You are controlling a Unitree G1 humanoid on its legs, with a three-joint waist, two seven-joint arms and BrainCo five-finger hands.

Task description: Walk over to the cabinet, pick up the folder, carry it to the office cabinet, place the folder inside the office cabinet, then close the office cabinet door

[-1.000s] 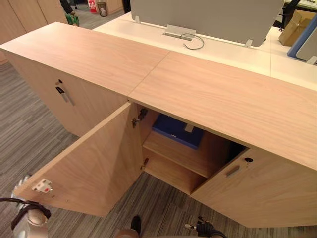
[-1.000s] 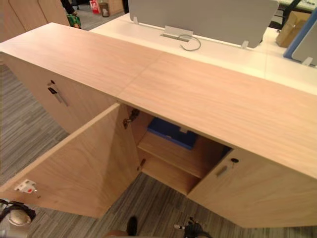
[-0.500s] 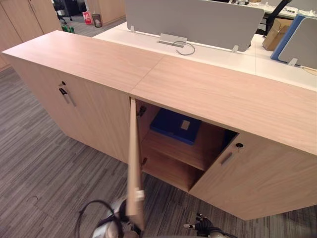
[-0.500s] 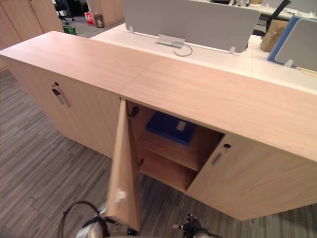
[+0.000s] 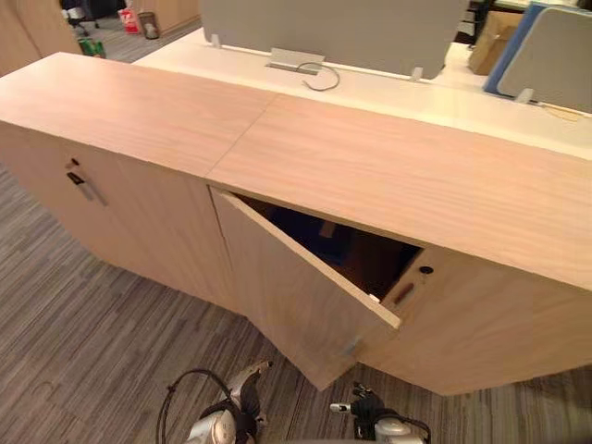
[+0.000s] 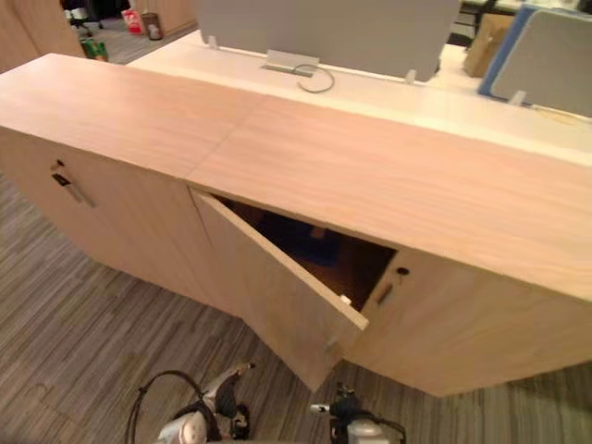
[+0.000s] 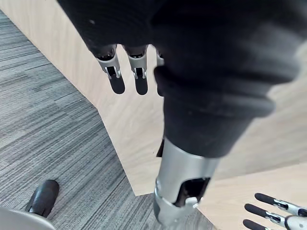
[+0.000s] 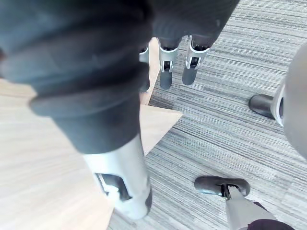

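The long, low office cabinet of pale wood (image 5: 398,176) has a flat top running across the view. Its flat door of the same pale wood (image 5: 296,296) stands ajar. It is hinged at its left edge by the seam in the cabinet's top and swung partway out, so its free right edge stands off the cabinet's front. Through the wedge-shaped gap the compartment is dark. Inside, toward the back, the blue folder (image 6: 317,237) shows only as a dim bluish patch, mostly hidden by the door and the top's front edge.
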